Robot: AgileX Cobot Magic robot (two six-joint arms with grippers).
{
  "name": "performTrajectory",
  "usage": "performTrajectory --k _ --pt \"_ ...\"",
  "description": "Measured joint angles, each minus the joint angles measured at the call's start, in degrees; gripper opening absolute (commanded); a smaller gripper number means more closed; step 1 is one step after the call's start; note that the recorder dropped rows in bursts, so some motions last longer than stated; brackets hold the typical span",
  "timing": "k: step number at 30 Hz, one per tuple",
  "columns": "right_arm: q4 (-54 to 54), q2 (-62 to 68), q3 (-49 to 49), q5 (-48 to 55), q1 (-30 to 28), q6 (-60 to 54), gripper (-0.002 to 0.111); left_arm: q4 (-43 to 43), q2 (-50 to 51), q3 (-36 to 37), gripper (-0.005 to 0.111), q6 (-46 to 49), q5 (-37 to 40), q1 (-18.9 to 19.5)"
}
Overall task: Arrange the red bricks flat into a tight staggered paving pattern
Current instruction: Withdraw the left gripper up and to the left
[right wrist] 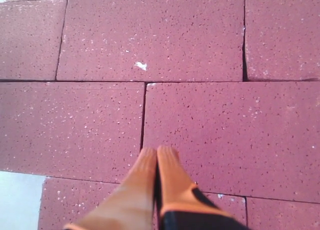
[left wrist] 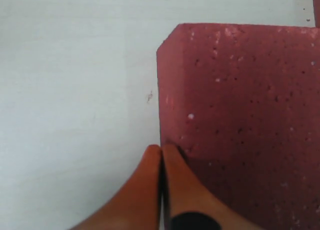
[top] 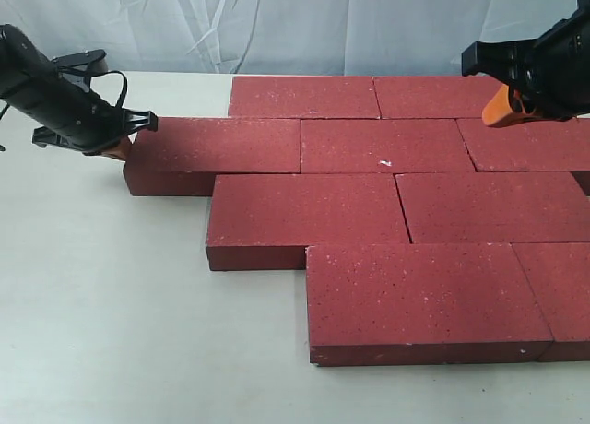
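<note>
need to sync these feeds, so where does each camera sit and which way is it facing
Exterior view: raised beside the table, facing across the red bricks to a pale curtain; left end effector and right end effector show.
Left wrist view: on the left arm, looking down past shut orange fingers at the end brick's edge and bare table.
Right wrist view: above the paving, looking down past shut fingers.
Shared: exterior and right wrist both show the white chip.
</note>
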Motion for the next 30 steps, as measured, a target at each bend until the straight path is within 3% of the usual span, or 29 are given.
performTrajectory --k 4,14,19,30 --pt "0.0 0.0 0.0 0.0 0.0 -1.0 -0.001 1.0 0.0 -0.2 0.000 0.0 2.1 0.3" --pt "0.0 0.0 0.0 0.6 0.0 -3.3 -0.001 2.3 -4.7 -0.3 0.000 0.0 12.9 5.6" --pt "0.1 0.0 0.0 0.7 0.0 -3.5 -0.001 2.3 -8.0 0.5 0.000 0.0 15.3 5.6" --pt "1.4 0.0 0.0 1.0 0.0 -3.5 -0.001 3.5 -19.8 12.7 0.000 -1.8 12.7 5.6"
